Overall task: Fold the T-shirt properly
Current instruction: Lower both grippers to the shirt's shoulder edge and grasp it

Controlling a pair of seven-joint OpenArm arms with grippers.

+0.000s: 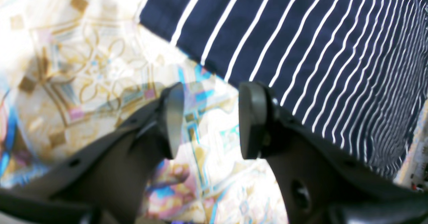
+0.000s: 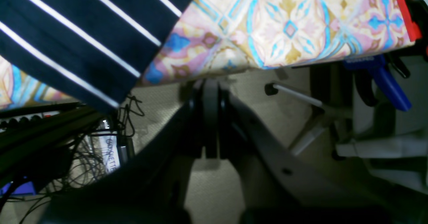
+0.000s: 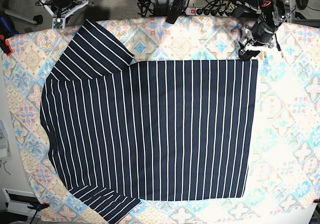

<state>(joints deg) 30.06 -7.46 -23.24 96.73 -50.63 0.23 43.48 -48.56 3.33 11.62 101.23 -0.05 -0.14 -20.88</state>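
The T-shirt (image 3: 150,129), dark navy with thin white stripes, lies spread flat on the patterned cloth, with one sleeve (image 3: 95,49) at the far left. In the base view my left gripper (image 3: 246,51) hovers at the shirt's far right corner. The left wrist view shows that gripper (image 1: 212,120) open over bare cloth with nothing between its fingers, and the shirt's edge (image 1: 301,50) just beyond the fingertips. My right gripper (image 2: 210,87) is shut on nothing and sits off the table's edge, beside the sleeve (image 2: 77,33). The right arm (image 3: 62,6) stands at the far left.
The pastel tile-patterned cloth (image 3: 290,134) covers the table. A red clamp (image 2: 406,15) and a blue clamp handle (image 2: 388,83) hold it at the edge. Cables (image 2: 83,157) hang below the table. A power strip (image 3: 210,10) lies behind the far edge.
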